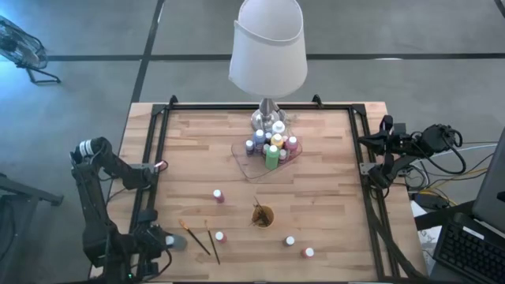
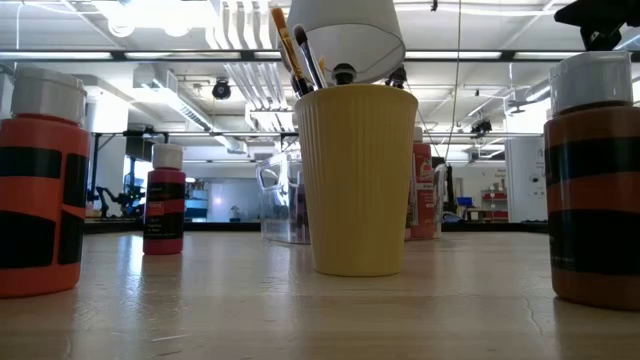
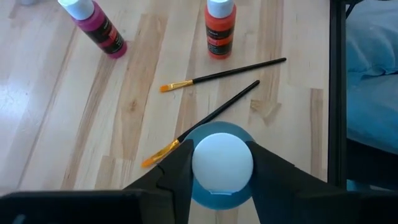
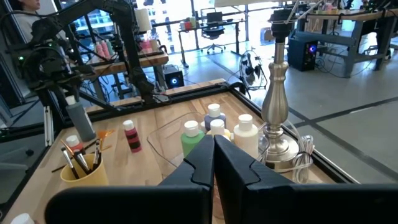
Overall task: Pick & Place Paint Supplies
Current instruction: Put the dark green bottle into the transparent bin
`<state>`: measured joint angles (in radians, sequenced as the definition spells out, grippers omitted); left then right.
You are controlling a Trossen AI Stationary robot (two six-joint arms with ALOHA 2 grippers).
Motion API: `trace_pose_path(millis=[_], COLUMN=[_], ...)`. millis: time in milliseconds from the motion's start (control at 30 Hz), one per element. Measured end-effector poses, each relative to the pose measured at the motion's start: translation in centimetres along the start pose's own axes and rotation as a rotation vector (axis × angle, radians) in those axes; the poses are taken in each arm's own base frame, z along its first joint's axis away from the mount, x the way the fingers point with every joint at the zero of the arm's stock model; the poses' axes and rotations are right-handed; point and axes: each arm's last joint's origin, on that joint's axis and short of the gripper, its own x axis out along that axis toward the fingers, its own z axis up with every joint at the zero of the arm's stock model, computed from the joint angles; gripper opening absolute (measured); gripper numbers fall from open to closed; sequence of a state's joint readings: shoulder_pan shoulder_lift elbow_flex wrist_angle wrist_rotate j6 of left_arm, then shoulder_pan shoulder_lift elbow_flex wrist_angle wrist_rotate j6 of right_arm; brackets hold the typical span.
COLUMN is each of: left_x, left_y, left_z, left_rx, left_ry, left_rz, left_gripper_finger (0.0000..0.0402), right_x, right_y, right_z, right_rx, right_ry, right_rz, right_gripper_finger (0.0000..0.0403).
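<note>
A pale butcher-block table (image 1: pixel 331 197) framed by dark rails is sitting on a grey floor, and the low view is looking past it into a bright workshop with ceiling lights and ducting. A lamp (image 1: pixel 268 49) with a white shade is standing at the far middle of the table, its metal base just behind a clear plastic tray (image 1: pixel 243 158) that is holding a cluster of white-capped paint bottles (image 1: pixel 272 146) in green, purple, pink and yellow.

Nearer the front, a yellow cup (image 1: pixel 262 214) is holding brushes, with loose bottles lying around it: one (image 1: pixel 218 195) behind and to its left, one (image 1: pixel 220 236) in front left, and two (image 1: pixel 290 241) to the front right. Two dark-handled brushes (image 1: pixel 203 239) are lying side by side near the front left corner.

The left gripper (image 3: pixel 222 167) is hanging over that corner, and its wrist view is showing what the overhead one barely does: its fingers (image 3: pixel 176 174) are clasping the round white cap of a blue-grey bottle (image 3: pixel 222 190), which is held up above the table. The right gripper (image 4: pixel 213 163) is waiting at the table's right edge with its fingers pressed together on nothing; its wrist view is showing the lamp stem and the tray bottles side-on.
</note>
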<state>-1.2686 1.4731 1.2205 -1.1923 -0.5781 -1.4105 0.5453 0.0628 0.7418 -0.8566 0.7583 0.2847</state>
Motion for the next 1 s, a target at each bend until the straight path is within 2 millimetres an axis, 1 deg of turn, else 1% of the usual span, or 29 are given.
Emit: trace_pose_path(millis=[300, 500, 833, 1000], left_x=[-0.3, -1.4, -3.1, -3.4], left_y=[0.2, 0.6, 2.5, 4.0], left_z=[0.1, 0.7, 2.3, 3.9], left_rx=[-0.010, -0.028, 0.000, 0.043], left_ry=[0.027, 0.036, -0.043, -0.130], left_rz=[-0.016, -0.058, -0.096, -0.060], left_gripper_finger=[0.0131, 0.0130, 0.0130, 0.0130], right_x=[0.0, 0.0, 0.0, 0.0], right_y=[0.0, 0.0, 0.0, 0.0], right_z=[0.0, 0.0, 0.0, 0.0], right_rx=[0.000, 0.000, 0.000, 0.000], right_ry=[0.000, 0.000, 0.000, 0.000], right_rz=[0.000, 0.000, 0.000, 0.000], right_gripper_finger=[0.0008, 0.0008, 0.0008, 0.0008])
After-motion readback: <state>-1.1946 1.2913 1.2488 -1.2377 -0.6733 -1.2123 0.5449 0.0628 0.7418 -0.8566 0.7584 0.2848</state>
